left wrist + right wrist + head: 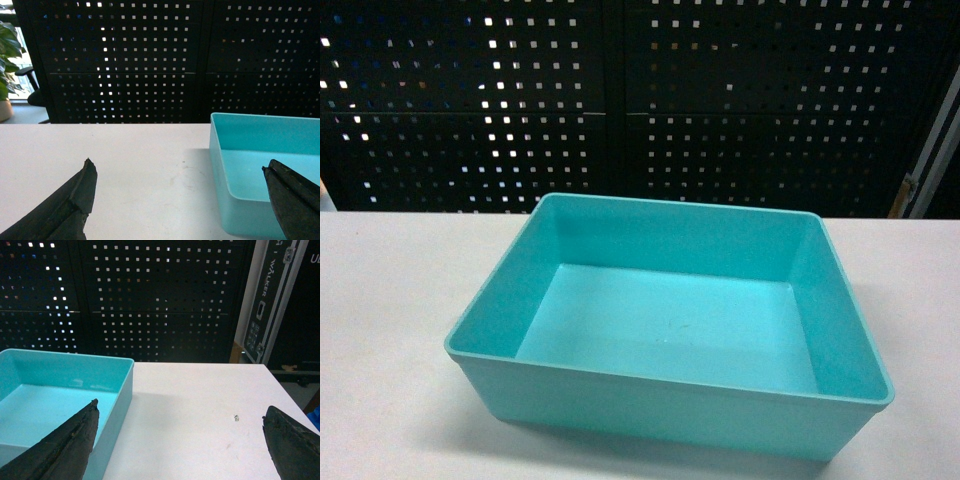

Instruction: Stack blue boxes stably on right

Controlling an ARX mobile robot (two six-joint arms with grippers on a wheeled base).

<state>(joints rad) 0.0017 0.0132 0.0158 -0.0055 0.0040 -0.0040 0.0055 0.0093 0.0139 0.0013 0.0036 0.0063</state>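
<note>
We see one turquoise tub sitting upright on the white tabletop, open top up, roughly centre of the head view w/ nothing inside it. Behind it stands a black perforated panel. Neither arm shows in the head view. From the left wrist cam, our left pincer is spread wide, holding nothing; its right finger overlaps the tub's near-left corner in the view, but we can't tell if it touches. From the right wrist cam, our right pincer is likewise wide apart and empty, left finger in front of the tub's right wall, right finger over bare tabletop. A black flight case stands at back right.
</note>
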